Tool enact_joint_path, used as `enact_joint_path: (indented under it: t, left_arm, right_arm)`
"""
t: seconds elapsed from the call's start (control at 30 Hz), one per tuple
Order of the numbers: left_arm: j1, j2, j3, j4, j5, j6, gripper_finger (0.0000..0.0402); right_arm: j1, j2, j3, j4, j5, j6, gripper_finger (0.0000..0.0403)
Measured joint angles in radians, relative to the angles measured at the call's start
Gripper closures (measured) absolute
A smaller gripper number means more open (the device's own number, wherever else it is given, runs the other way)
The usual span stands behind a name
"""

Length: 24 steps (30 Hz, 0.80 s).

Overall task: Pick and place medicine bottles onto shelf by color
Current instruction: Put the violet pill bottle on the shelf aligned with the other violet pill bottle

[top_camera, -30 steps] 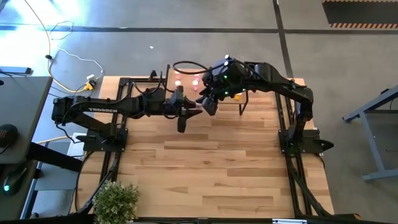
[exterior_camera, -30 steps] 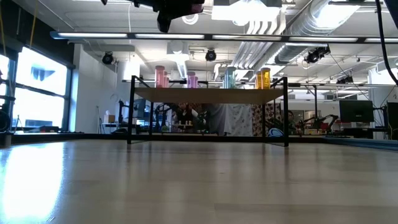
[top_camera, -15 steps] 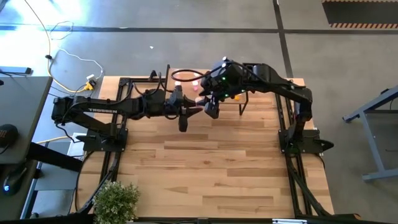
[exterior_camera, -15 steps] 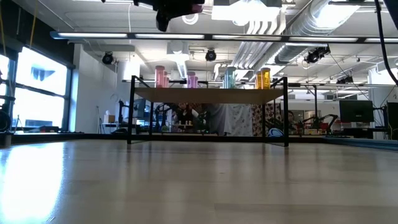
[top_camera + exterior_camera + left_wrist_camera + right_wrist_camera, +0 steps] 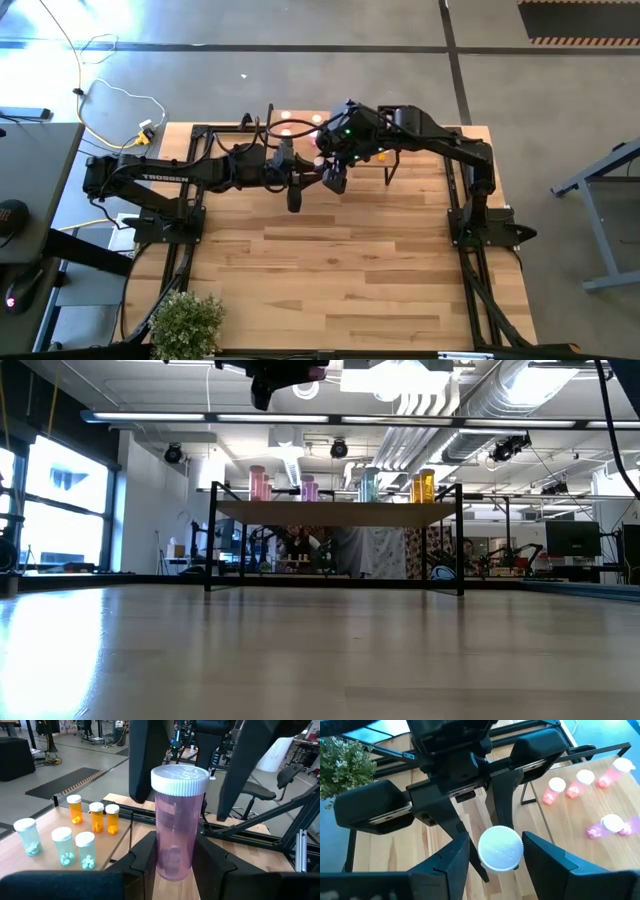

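Observation:
A pink translucent medicine bottle (image 5: 176, 827) with a white cap (image 5: 501, 847) stands upright in my left gripper (image 5: 176, 867), high above the table's middle (image 5: 308, 176). My right gripper (image 5: 497, 856) is open and points down over it. Its fingers (image 5: 147, 760) stand on either side of the cap with a gap showing. The shelf (image 5: 335, 512) stands at the table's far edge. Orange bottles (image 5: 95, 816) and teal bottles (image 5: 65, 851) stand on it, and pink bottles (image 5: 577, 782) too. My left gripper pinches the pink bottle's lower body (image 5: 172, 862) between its two fingers (image 5: 145, 865). It comes in level from the table's left. The bottle stands upright, lifted clear of the table, with its cap end up above the fingers.
A potted plant (image 5: 186, 322) sits at the table's near left corner. The tabletop (image 5: 340, 270) nearer than the grippers is bare wood. Cables (image 5: 110, 100) lie on the floor beyond the far left corner.
My right gripper has moved down a little toward the bottle that my left gripper holds.

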Motion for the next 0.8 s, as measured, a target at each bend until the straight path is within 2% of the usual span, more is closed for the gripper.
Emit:
enact_joint_path:
  t: [0.37,0.8]
  left_arm:
    - [0.0,0.0,0.0,-0.001,-0.004,0.0,0.0309]
    - [0.003,0.0,0.0,-0.006,0.014,0.0,0.0307]
  right_arm:
    - [0.0,0.0,0.0,-0.011,0.005,0.014,0.0299]
    - [0.0,0.0,0.0,-0.016,0.005,0.021,0.03]
